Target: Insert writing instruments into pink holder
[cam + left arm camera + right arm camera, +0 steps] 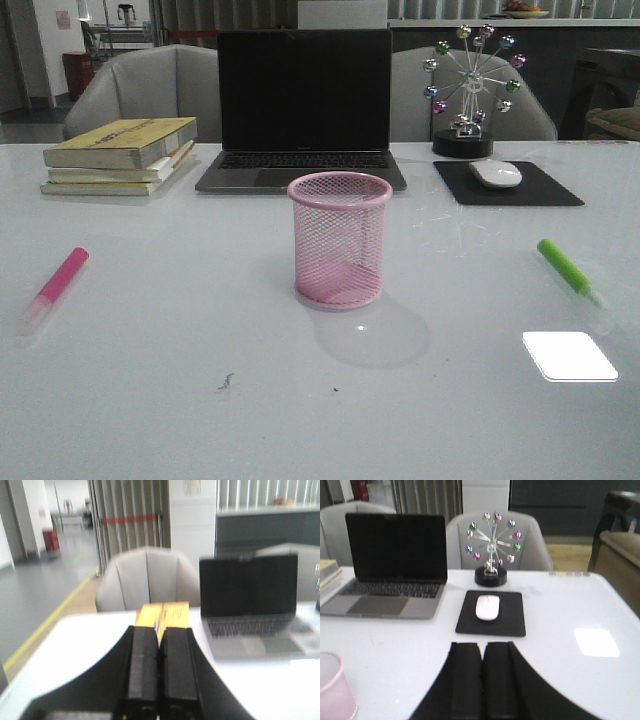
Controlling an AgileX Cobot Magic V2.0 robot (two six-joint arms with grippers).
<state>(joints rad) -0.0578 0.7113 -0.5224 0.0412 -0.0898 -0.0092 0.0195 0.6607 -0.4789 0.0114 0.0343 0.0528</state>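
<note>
Front view first: one pink holder [340, 240] stands upright mid-table, nothing inside it. Two markers lie flat, well apart: one pink marker [57, 281] off to the left, one green marker [567, 268] off to the right. Behind sit one laptop [303, 110], three stacked books [122, 155] and one mouse [495, 174].

Left wrist view: the left gripper [159, 675] has its fingers pressed together, holding nothing.

Right wrist view: the right gripper [482, 680] is likewise closed and empty, with the holder's rim at the frame's edge.

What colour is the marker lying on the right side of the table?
Lime green marker with a clear cap end, seen best in the front view.
</note>
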